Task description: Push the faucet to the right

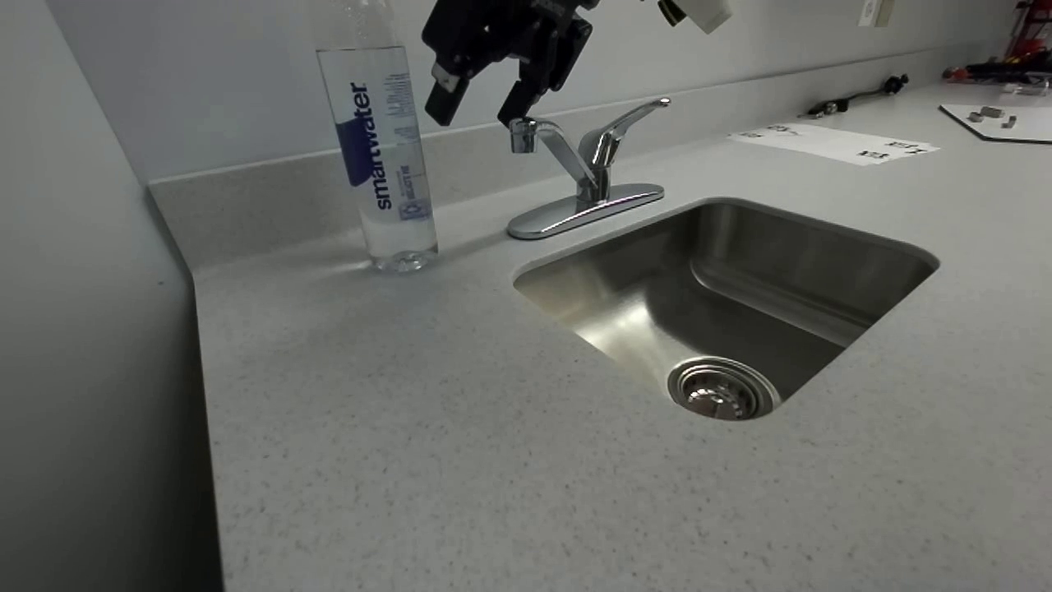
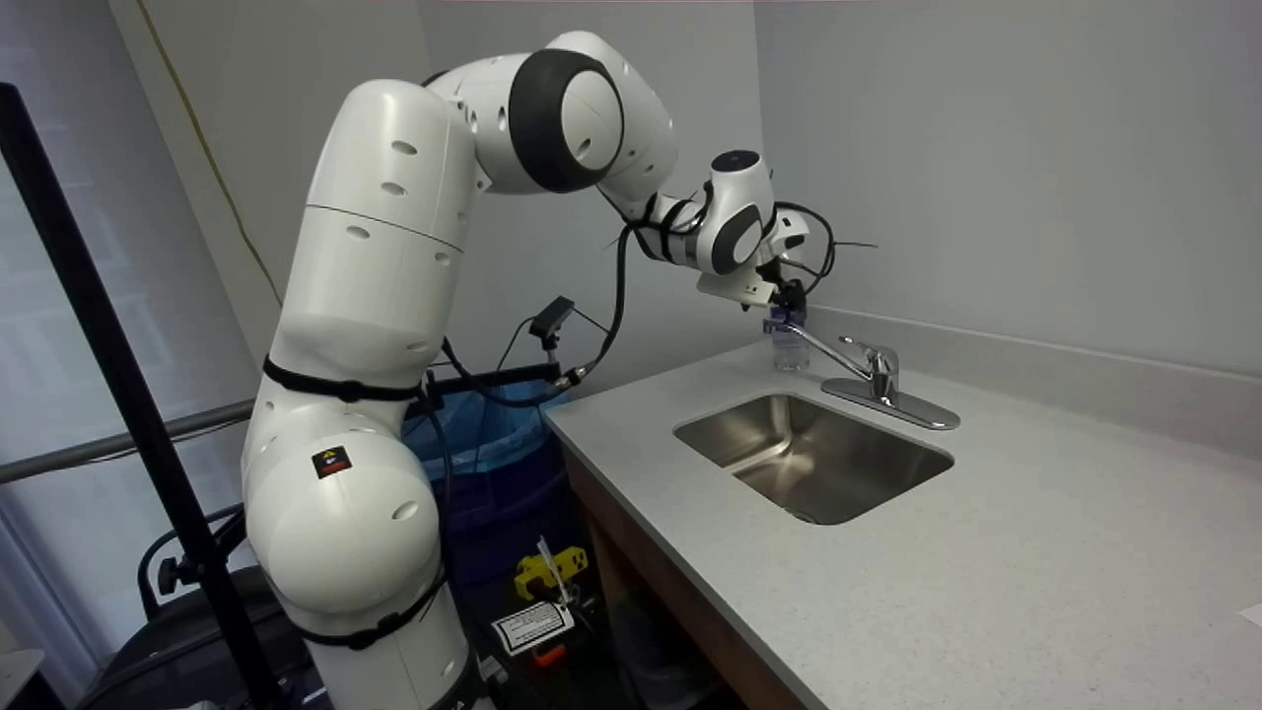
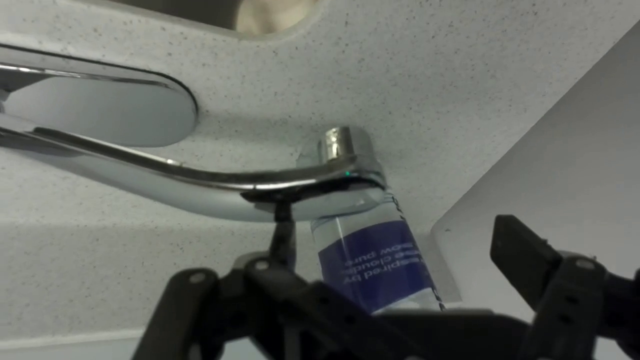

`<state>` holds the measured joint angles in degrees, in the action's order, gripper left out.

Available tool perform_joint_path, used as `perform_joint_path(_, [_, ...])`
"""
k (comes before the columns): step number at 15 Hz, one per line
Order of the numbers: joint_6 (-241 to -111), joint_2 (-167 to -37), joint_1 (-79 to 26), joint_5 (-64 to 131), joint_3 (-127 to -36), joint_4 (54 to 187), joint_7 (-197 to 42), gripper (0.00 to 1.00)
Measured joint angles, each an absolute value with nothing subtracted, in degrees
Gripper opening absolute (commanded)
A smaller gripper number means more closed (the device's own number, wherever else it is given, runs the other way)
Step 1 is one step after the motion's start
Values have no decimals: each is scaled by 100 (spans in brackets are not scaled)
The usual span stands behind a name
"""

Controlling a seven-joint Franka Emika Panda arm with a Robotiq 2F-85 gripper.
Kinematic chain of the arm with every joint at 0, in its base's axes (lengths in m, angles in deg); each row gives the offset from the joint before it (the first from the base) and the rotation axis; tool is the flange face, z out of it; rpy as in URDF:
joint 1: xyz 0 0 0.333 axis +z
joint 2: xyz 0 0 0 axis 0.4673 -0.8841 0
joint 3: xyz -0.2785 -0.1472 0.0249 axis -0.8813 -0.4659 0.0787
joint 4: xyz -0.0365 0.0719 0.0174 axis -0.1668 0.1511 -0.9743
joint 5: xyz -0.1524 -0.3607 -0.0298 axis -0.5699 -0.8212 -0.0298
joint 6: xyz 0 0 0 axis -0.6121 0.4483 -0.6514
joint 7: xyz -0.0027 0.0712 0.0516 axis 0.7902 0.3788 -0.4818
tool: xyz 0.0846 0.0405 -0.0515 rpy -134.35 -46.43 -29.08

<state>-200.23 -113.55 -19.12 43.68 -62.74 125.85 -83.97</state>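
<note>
The chrome faucet (image 1: 598, 168) stands behind the sink on its oval base plate, with its lever handle raised. It also shows in an exterior view (image 2: 880, 373) and in the wrist view (image 3: 200, 182). Its slim spout reaches sideways past the sink's corner, toward the bottle. My gripper (image 1: 480, 103) is open, with nothing between its fingers, at the height of the spout's tip. In the wrist view, my gripper (image 3: 400, 237) has one fingertip right at the spout's side near its end; I cannot tell if they touch. The other finger is far apart from it.
A tall clear water bottle (image 1: 382, 156) with a blue label stands upright beside the spout's end, below my gripper in the wrist view (image 3: 375, 265). The steel sink (image 1: 789, 247) lies in front of the faucet. Walls meet behind the bottle. Printed paper (image 1: 830, 144) lies farther along the counter.
</note>
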Motion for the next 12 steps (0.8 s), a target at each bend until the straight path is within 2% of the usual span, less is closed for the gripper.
perform_joint_path(12, [-18880,-10985,-1898,4437,-6479,12644,-7601,100])
